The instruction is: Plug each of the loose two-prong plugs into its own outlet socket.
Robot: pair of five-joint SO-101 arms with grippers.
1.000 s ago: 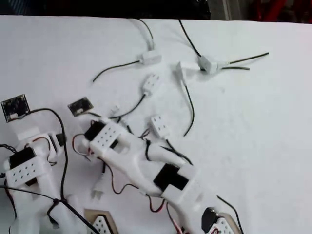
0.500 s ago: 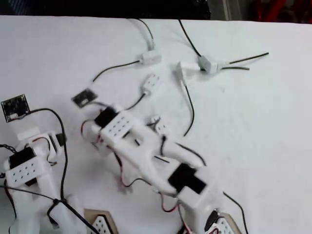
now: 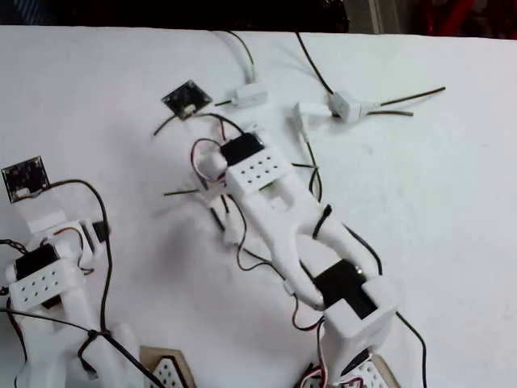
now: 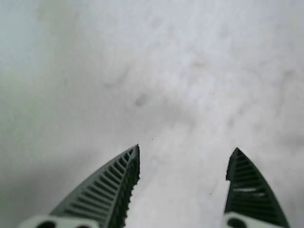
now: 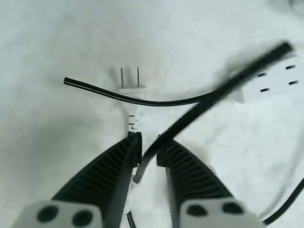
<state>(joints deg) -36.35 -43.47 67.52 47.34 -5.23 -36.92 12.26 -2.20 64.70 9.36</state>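
Right hand [image 5: 149,140] now farther up-table, clenched on black cord [image 5: 223,88]; left hand [image 4: 185,149] released.

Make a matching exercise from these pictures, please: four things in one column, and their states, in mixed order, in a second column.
1. left gripper
2. right gripper
3. two-prong plug
4. outlet socket

A. slots showing, nothing plugged in
B. jaws shut on a black cord
C. jaws open over the bare table
D. lies loose, prongs bare

Pairs: 1-C, 2-B, 3-D, 4-A.
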